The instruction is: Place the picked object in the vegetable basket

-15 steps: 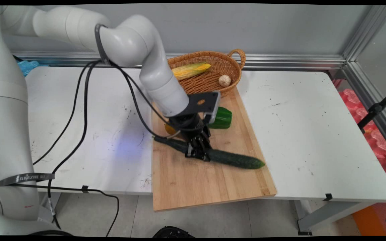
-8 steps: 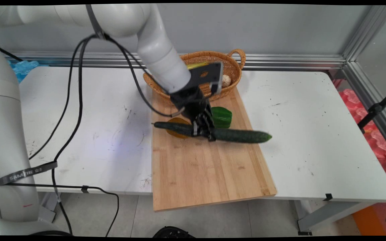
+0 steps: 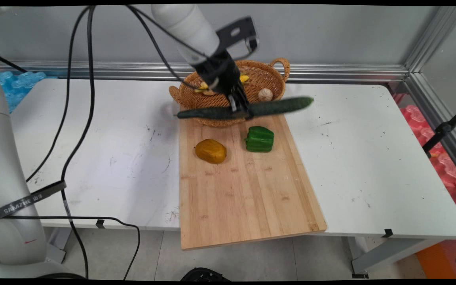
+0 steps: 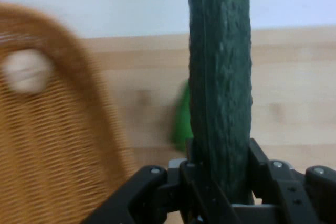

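I have the claw point(image 3: 240, 112) clenched around the middle of a long dark green cucumber point(image 3: 279, 106), which hangs level in the air with its ends reaching out to either side of the claw. From the hand camera the cucumber point(image 4: 220, 82) runs straight up between the two fingers point(image 4: 195, 179), pinched on both flanks.

Right behind and under the claw is a wicker basket point(image 3: 275, 85) sitting on the table point(image 3: 370, 158) at the far end of a wooden cutting board point(image 3: 244, 198). In the basket I can make out a yellow ear of corn point(image 3: 244, 78), mostly hidden by the arm, and a small pale garlic bulb point(image 3: 265, 94) just to the right of the claw. The hand camera shows the basket's rim point(image 4: 68, 145) blurred on one side, with the pale bulb point(image 4: 26, 71) inside it.

Nearer to me than the claw, on the board, lie a green bell pepper point(image 3: 259, 139) almost directly below the claw and a brownish-yellow mango point(image 3: 211, 151) off to its left. The two are apart from each other and neither touches the cucumber.
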`<state>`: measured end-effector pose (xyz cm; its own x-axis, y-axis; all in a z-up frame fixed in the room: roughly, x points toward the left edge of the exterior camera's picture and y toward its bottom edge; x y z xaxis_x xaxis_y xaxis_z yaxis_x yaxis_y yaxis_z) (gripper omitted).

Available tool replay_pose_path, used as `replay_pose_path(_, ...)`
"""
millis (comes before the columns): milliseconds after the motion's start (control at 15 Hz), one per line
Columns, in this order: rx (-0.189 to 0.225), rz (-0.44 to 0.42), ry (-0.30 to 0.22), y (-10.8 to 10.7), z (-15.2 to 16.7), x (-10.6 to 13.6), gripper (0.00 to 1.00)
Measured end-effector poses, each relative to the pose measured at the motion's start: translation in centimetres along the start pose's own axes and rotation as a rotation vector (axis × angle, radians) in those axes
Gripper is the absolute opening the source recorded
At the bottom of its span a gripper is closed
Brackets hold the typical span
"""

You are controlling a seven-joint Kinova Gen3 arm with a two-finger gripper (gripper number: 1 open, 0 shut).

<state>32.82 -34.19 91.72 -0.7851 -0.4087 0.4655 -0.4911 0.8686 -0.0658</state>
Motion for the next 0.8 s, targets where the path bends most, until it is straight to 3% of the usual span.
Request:
replay_pose_path(467, 0.182, -0.192, 0.034, -6.2, -2.0, -0.5, 0.0)
replay_pose_path(800, 0.236, -0.194, 0.049, -9.9, -0.7, -0.8, 0.0)
